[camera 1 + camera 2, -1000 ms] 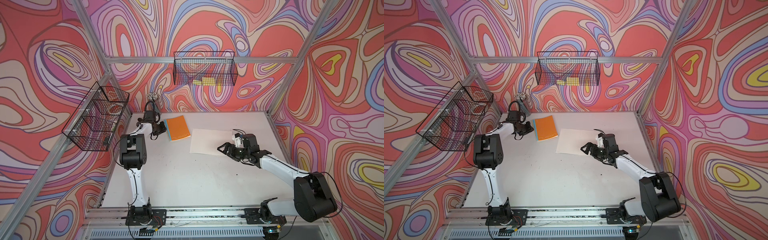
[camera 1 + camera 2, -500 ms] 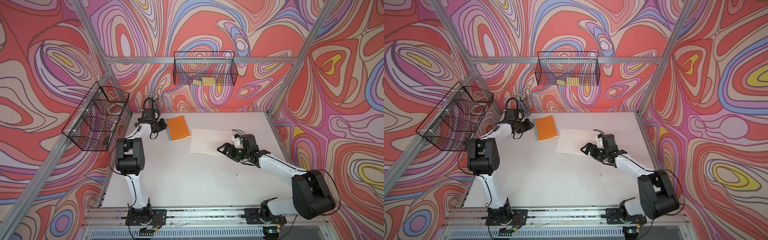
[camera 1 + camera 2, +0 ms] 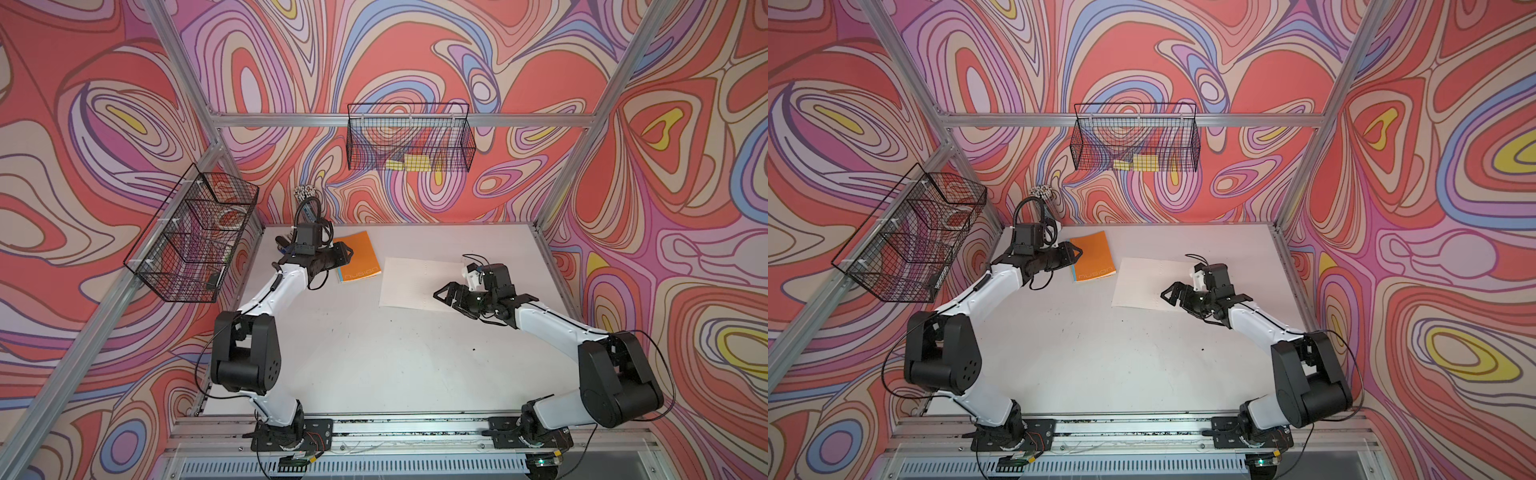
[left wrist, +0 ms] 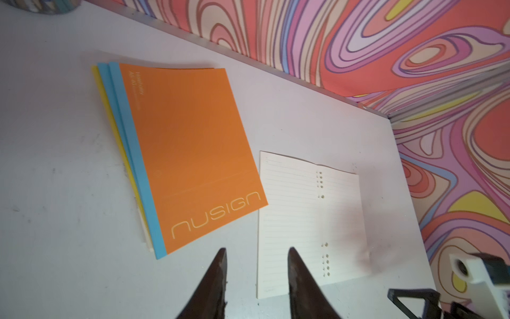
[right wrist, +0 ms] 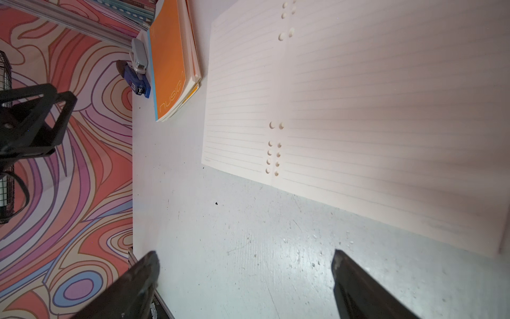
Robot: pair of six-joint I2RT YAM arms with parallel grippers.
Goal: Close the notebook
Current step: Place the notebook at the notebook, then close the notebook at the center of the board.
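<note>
The notebook (image 3: 417, 282) lies open and flat on the white table, cream lined pages up, with punch holes along its middle fold (image 5: 276, 149); it also shows in a top view (image 3: 1148, 282) and the left wrist view (image 4: 300, 210). My right gripper (image 3: 446, 293) hovers at its near right corner, open wide (image 5: 244, 255), nothing between the fingers. My left gripper (image 3: 345, 254) is at the back left, beside a closed orange notebook (image 3: 358, 255) on a blue and yellow stack (image 4: 121, 154). It is open (image 4: 258, 252) and holds nothing.
A blue stapler (image 5: 138, 80) lies to the left of the orange notebook near the back left corner, next to a cup of pens (image 3: 302, 195). Wire baskets hang on the back wall (image 3: 409, 143) and the left wall (image 3: 195, 237). Aluminium posts frame the table.
The left gripper's jaws have spread apart, and the left arm's elbow has swung toward the table's front. The right arm and the open notebook have not moved.
</note>
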